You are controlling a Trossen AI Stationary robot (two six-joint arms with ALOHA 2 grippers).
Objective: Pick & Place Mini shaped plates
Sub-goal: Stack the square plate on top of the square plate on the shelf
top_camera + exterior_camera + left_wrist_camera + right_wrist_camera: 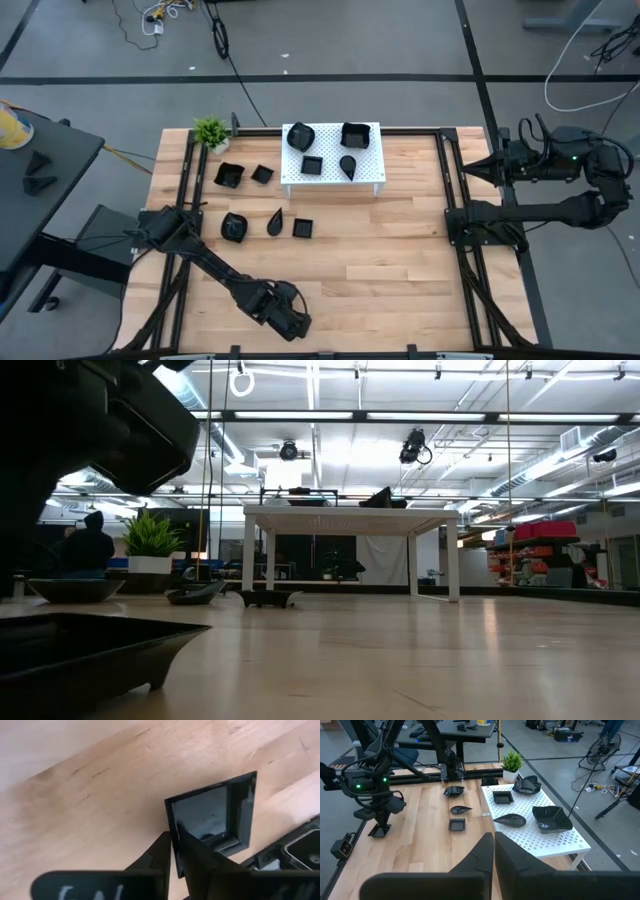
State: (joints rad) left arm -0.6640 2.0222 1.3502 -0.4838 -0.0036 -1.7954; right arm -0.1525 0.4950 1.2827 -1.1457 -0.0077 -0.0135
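pinched at its near rim by the left claw (174, 851), a small square plate (215, 817) sits on the surface (400, 260) at the front edge. grasp step, i judge; next comes a level lift toward the white stand (372, 165). right claw (493, 851) waits pressed together, well apart.
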